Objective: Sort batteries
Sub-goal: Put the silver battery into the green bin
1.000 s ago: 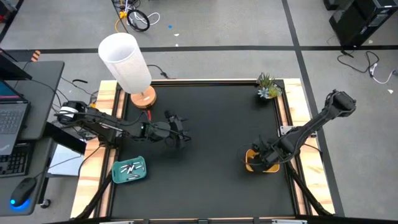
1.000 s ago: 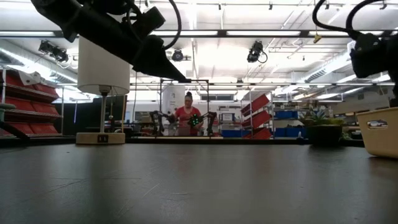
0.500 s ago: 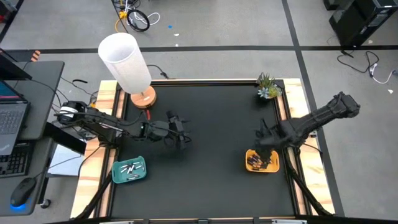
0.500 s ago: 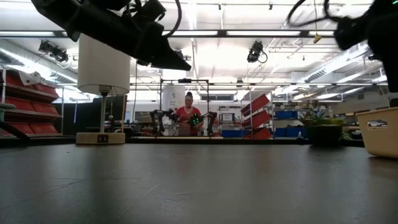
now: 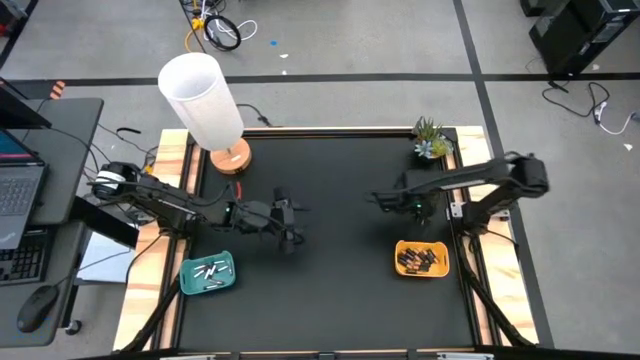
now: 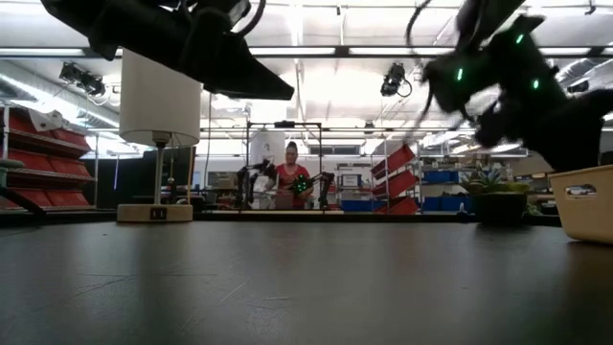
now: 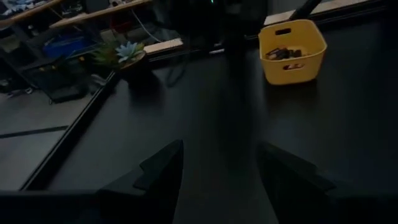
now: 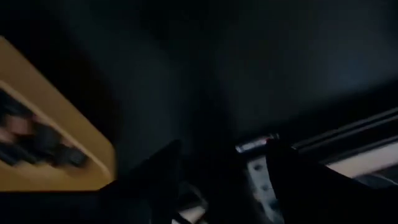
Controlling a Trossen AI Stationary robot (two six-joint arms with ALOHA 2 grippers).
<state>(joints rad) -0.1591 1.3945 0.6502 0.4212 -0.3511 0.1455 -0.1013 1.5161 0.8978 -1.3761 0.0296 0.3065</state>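
The pale silvery batteries [image 5: 210, 269] lie in a green tray [image 5: 186, 281] near the table's near-left corner. The dark batteries [image 5: 420, 259] lie in a yellow tray [image 5: 400, 266] at the near right, also seen as the yellow tray [image 7: 292, 56] in the left wrist view and the yellow tray [image 8: 81, 168] in the right wrist view. My left gripper [image 5: 294, 225] hovers open over the bare mat, left of the middle. My right gripper [image 5: 377, 197] hovers open and empty above the mat, beyond the yellow tray and toward the middle.
A white-shaded lamp [image 5: 205, 100] stands at the far-left corner and a small potted plant [image 5: 430, 138] at the far-right corner. The black mat [image 5: 340, 290] between the two trays is bare. A person shows far off in the room behind the table.
My right gripper has risen out of the yellow tray, moved toward the far edge, then swung left toward the table's middle. The dark batteries stay in the tray.
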